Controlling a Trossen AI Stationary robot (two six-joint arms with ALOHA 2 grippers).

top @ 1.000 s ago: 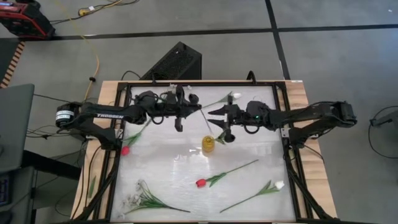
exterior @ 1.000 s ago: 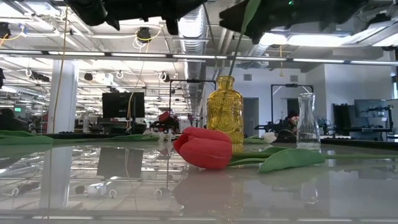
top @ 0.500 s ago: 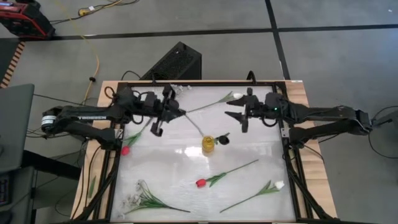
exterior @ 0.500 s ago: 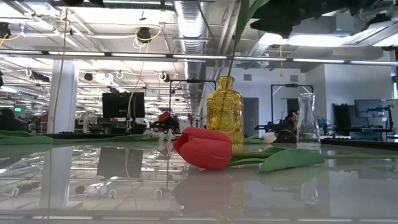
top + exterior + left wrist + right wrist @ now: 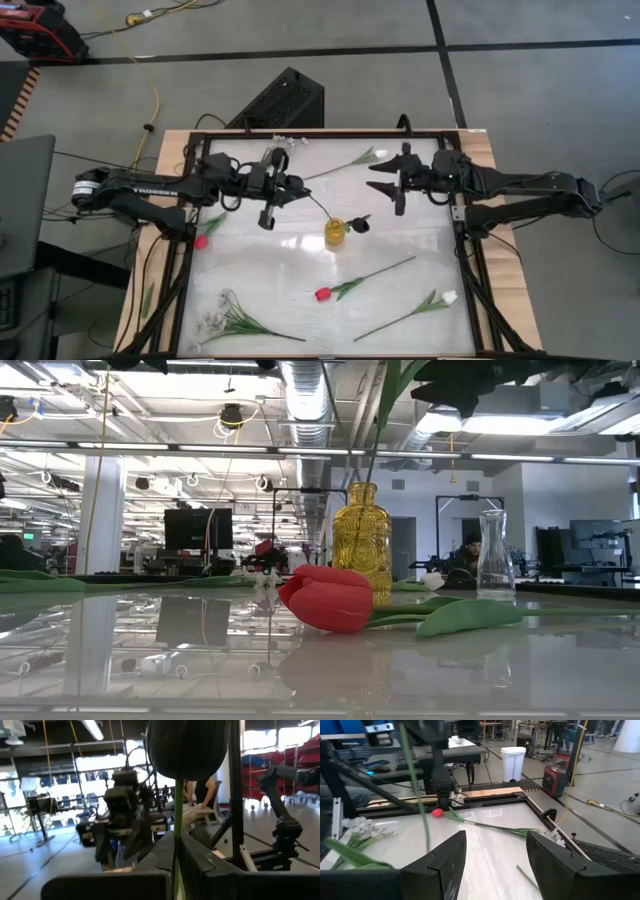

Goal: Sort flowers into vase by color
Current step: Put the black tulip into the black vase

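Now the left gripper (image 5: 283,190) was closed on the stem of a dark tulip (image 5: 186,747) — the stem ran down toward the yellow vase (image 5: 335,233). Beside it, the right gripper (image 5: 393,185) stood wide open — holding nothing.

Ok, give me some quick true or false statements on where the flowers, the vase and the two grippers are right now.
1. The yellow vase stands upright on the table. True.
2. The right gripper holds a flower. False: it is open and empty, off to the vase's right.
3. A red tulip lies flat on the table. True.
4. The left gripper is open. False: it is shut on the green stem of the dark tulip.
5. The spray of tiny white blossoms stands in the vase. False: it lies on the table near the front left corner.
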